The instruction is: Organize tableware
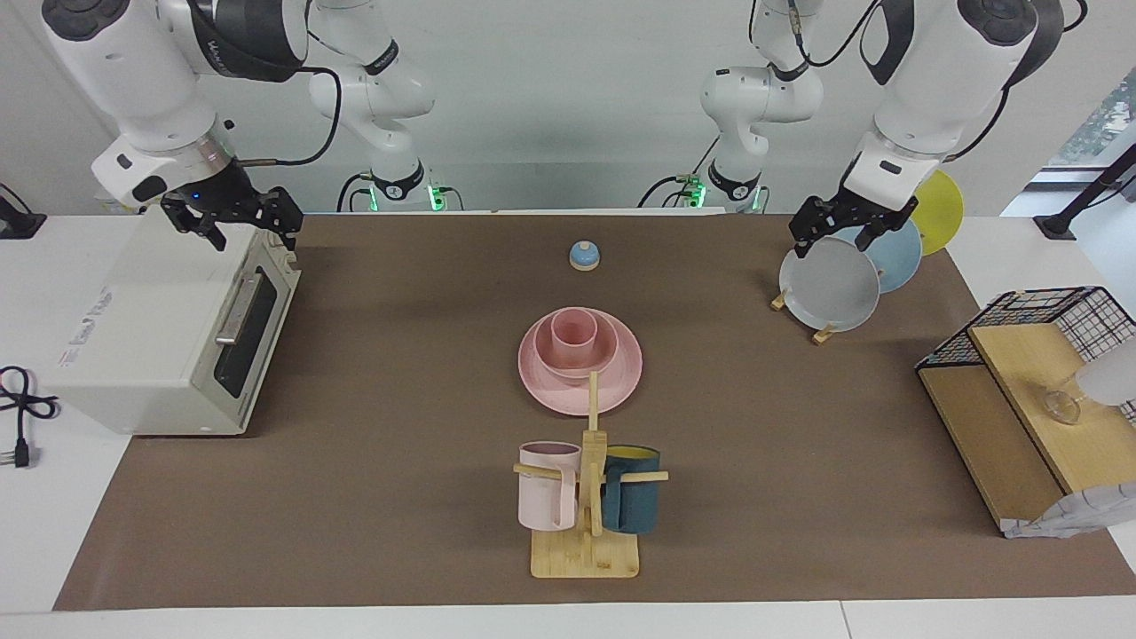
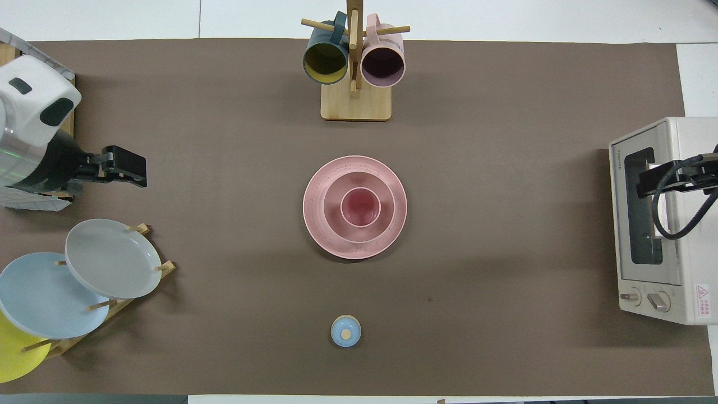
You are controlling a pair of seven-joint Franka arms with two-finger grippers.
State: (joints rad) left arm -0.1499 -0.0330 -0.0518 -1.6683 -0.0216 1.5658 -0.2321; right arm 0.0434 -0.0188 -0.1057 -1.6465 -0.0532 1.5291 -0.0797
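The matte pink tableware stands stacked at the middle of the brown mat: the wide plate carries the bowl, and the small cup stands upright in the bowl. My left gripper hangs open and empty in the air above the plate rack at the left arm's end of the table, well away from the stack. My right gripper is open and empty above the toaster oven, where that arm waits.
A wooden mug tree with a pale pink mug and a teal mug stands farther from the robots than the stack. A small blue bell lies nearer. The rack holds grey, blue and yellow plates. A toaster oven and a wire shelf flank the mat.
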